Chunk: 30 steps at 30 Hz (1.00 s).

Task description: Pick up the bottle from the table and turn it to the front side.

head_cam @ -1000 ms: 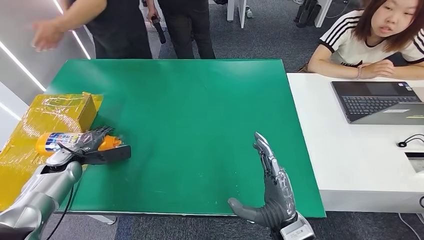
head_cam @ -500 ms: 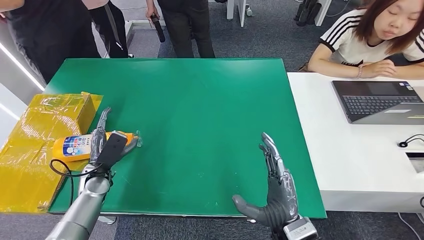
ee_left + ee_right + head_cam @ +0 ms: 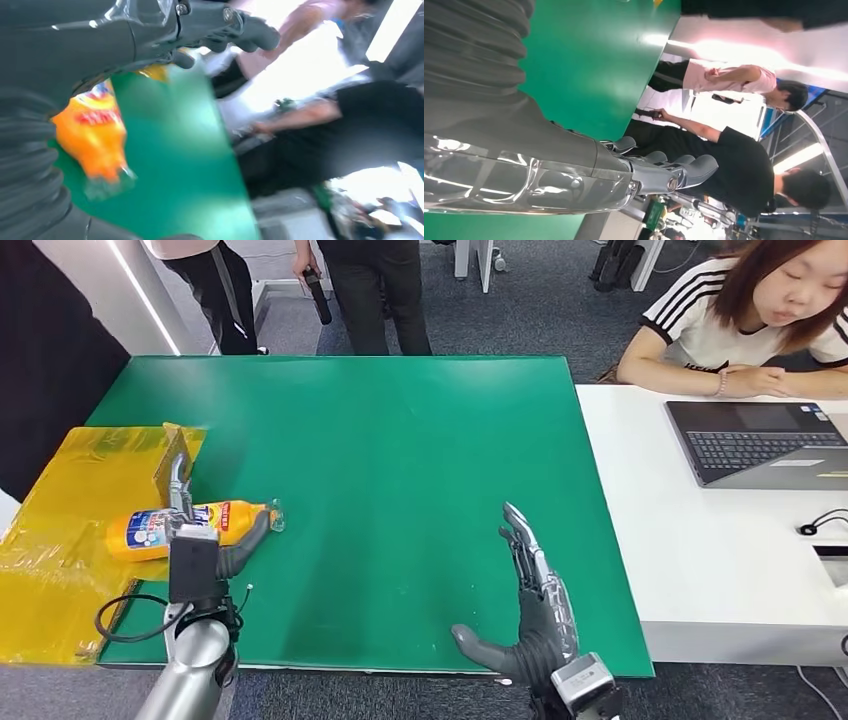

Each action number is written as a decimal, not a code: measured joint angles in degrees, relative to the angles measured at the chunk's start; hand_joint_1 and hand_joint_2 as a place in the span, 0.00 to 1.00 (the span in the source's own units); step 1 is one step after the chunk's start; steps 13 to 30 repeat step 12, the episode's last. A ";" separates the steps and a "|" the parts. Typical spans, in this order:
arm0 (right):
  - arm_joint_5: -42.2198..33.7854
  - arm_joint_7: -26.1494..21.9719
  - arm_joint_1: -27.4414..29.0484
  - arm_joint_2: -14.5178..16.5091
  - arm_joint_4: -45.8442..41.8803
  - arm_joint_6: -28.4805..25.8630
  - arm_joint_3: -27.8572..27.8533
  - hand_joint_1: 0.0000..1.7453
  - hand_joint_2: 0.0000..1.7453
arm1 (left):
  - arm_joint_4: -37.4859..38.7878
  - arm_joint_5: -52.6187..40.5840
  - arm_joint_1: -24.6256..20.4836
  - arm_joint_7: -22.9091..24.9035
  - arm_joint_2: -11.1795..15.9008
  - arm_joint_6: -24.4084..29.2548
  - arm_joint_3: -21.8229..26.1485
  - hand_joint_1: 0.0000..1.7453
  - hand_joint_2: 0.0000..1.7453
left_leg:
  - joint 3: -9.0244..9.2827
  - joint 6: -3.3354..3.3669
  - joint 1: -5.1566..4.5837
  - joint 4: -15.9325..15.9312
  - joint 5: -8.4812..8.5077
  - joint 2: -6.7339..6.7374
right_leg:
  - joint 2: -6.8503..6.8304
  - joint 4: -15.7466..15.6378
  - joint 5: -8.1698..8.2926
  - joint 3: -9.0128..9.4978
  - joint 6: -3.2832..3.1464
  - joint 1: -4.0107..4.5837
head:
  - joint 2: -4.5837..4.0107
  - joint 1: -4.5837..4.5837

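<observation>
On our far left a yellow wrapped box [image 3: 70,510] sits at the edge of the green counter [image 3: 400,440], and the bottle [image 3: 190,525] lies on its side across that edge, its base toward the box and its clear cap pointing to the middle of the counter. We judge it a plastic bottle of dish-washing liquid: stiff enough not to crush, but round and glossy, so it may roll or slip under a loose grip. Our left robot hand [image 3: 197,540] is over the bottle's middle, fingers reaching past it toward the box and the thumb curved above the neck end; it is open and not clamping the bottle, but from the head view we cannot tell whether it rests on it or stays clear of it, and the left wrist view, blurred, shows the orange body below the hand without settling the matter. The labelled midsection looks the best place to take hold, wide and near the balance point, not the tapering neck. Further right, our right robot hand [image 3: 535,615] hovers near the counter's front edge, fingers spread and straight, holding nothing. Beyond it a white desk [image 3: 650,520] carries a laptop [image 3: 760,440].
</observation>
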 joint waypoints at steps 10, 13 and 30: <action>-0.11 0.06 -0.75 0.62 1.37 0.28 -0.01 0.00 1.00 | -7.29 0.01 2.91 0.00 -0.99 -0.18 -4.38 0.00 1.00 | -0.02 0.03 0.02 0.01 -0.03 0.01 | -0.01 -0.01 0.00 -0.03 -0.01 0.01 | 0.00 -0.01; -0.11 0.07 -0.77 0.63 1.49 0.29 -0.01 0.00 1.00 | -7.77 0.74 3.05 0.00 -1.04 -1.28 -4.61 0.00 1.00 | -0.01 0.03 0.02 0.01 -0.03 0.02 | 0.01 0.00 0.00 -0.04 -0.01 0.01 | 0.00 -0.01; -0.11 0.07 -0.77 0.63 1.49 0.29 -0.01 0.00 1.00 | -7.77 0.74 3.05 0.00 -1.04 -1.28 -4.61 0.00 1.00 | -0.01 0.03 0.02 0.01 -0.03 0.02 | 0.01 0.00 0.00 -0.04 -0.01 0.01 | 0.00 -0.01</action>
